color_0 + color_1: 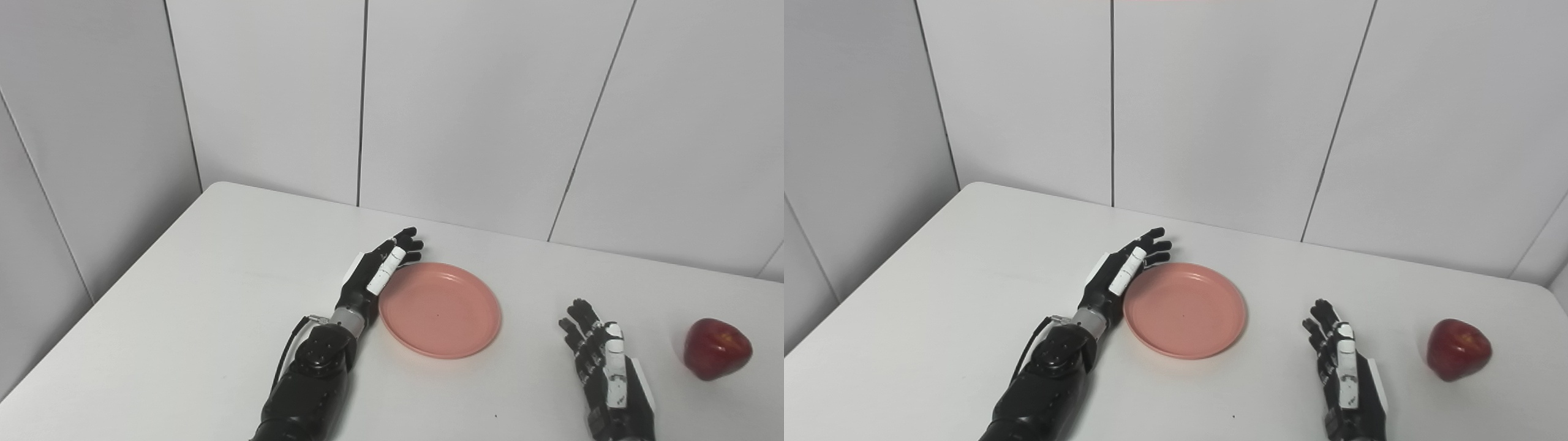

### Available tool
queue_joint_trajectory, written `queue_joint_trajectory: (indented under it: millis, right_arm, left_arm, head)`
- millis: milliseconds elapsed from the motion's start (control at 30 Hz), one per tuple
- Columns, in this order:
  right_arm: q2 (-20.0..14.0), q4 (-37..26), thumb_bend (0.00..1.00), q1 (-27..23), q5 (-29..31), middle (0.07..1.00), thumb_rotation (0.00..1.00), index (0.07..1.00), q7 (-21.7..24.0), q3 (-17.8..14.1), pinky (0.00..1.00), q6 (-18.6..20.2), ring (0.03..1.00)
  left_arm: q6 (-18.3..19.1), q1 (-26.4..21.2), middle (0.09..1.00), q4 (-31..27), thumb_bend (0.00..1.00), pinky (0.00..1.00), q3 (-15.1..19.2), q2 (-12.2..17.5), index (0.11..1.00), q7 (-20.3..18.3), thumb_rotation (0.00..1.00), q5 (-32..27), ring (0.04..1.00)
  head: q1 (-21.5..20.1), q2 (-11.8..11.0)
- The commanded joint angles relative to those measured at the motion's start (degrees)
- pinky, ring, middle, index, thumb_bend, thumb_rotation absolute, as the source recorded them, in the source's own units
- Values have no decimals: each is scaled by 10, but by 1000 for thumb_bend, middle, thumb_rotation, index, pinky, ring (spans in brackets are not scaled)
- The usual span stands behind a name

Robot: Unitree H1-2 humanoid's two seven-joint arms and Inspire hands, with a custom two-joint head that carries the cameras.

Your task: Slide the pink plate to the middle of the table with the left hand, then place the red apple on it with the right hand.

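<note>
While its fingers stretch out flat and hold nothing, the left hand [381, 267] lies on the white bench [184, 318] with its inner side against the left rim of the pink plate [440, 309]. The plate sits empty near the bench's middle. To its right, the right hand [603, 361] rests spread and empty, apart from the plate. The red apple [715, 348] stands near that hand, farther right.

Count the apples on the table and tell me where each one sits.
1. The red apple sits on the white table at its right end, right of the right hand and untouched. The pink plate holds nothing. No other apple shows.
</note>
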Motion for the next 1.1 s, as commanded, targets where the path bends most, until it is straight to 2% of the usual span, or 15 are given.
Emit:
queue_joint_trajectory:
  millis: [0,200,500,633,700,767,933,1067]
  right_arm:
    - [15,7,887,8,-2,928,1000,902,-4,7,984,9,913]
    - [27,7,869,8,-13,926,1000,901,-11,15,982,6,908]
    - [41,10,871,8,-19,920,974,884,-23,14,972,-4,907]
    - [52,12,885,5,-32,912,979,880,-36,17,959,-21,896]
    - [55,15,895,3,-37,910,979,880,-39,17,958,-26,894]
    - [62,19,890,1,-41,912,978,879,-45,16,967,-28,897]
    - [74,20,864,1,-50,907,978,883,-54,18,980,-37,904]
    - [79,19,862,0,-55,908,982,884,-58,19,985,-42,912]
  left_arm:
    - [-3,34,829,21,963,827,-3,-10,835,-1,842,-1,831]
    - [2,34,836,24,968,863,6,4,842,-12,835,-14,844]
    - [-18,29,841,57,950,882,16,16,849,-31,823,-27,862]
    - [-21,23,842,76,940,883,26,20,846,-43,807,-40,859]
    - [-23,20,845,85,944,892,29,22,848,-49,803,-44,861]
    - [-26,18,845,94,943,891,34,24,844,-52,798,-47,861]
    - [-32,14,854,107,906,900,39,30,858,-60,815,-51,881]
    - [-31,14,865,106,938,919,39,33,870,-61,815,-54,896]
  head:
    - [-2,0]
    - [-41,-5]
    - [-91,-13]
    - [-148,-22]
    - [-151,-22]
    - [-180,-28]
    - [-196,-30]
    - [-204,-31]
